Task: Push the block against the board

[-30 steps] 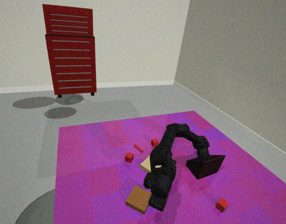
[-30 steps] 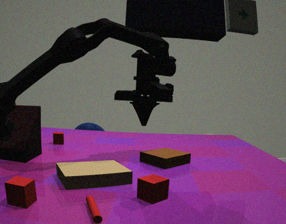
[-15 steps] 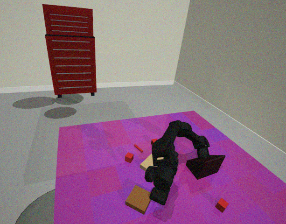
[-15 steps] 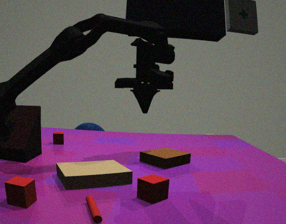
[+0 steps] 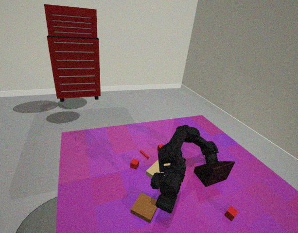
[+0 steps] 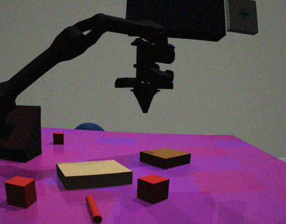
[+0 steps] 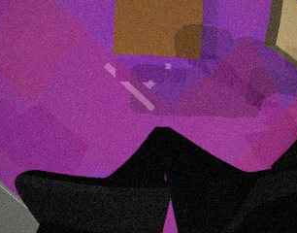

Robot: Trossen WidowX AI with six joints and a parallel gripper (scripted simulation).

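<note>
Square block [image 5: 143, 207] [image 6: 165, 153] [image 7: 157, 26] below the shut fingers [image 6: 145, 111]

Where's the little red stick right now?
In the exterior view, the thin red stick lies at the front, on the patchwork pink-and-purple mat, between two red cubes.

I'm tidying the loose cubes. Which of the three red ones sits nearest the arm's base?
The red cube farthest from the pale board; the other two sit near that board, by the red rod.
</note>
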